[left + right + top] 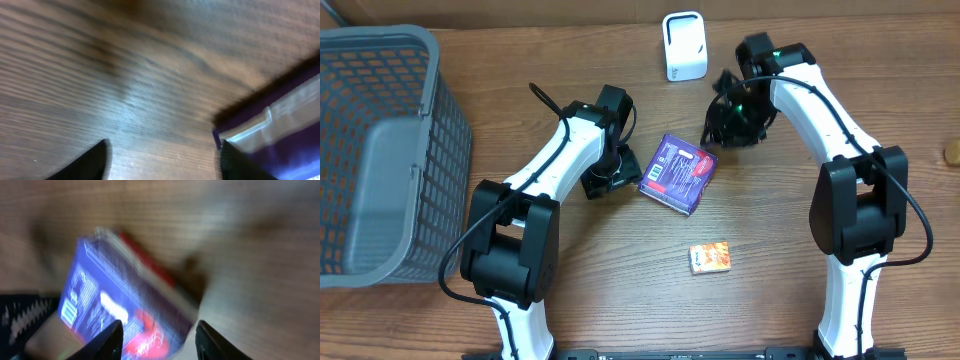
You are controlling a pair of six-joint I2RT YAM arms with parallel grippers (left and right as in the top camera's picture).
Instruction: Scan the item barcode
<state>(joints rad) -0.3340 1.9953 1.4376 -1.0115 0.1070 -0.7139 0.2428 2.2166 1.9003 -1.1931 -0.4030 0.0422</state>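
Observation:
The item, a purple box [677, 172] with red and white print, lies on the wooden table between my two arms. My left gripper [620, 176] sits just left of it. In the left wrist view this gripper [162, 165] is open over bare wood, and its right finger [240, 162] is beside the box's wrapped edge [280, 130]. My right gripper [732, 125] hovers by the box's upper right corner. The right wrist view is blurred: the gripper [159, 342] is open, the box [125, 300] shows between and beyond its fingers, and a barcode patch [67, 312] is on its left side.
A white scanner [684, 45] stands at the back of the table. A small orange box [710, 257] lies nearer the front. A large grey mesh basket [380, 150] fills the left side. A small brown thing [952, 152] sits at the right edge.

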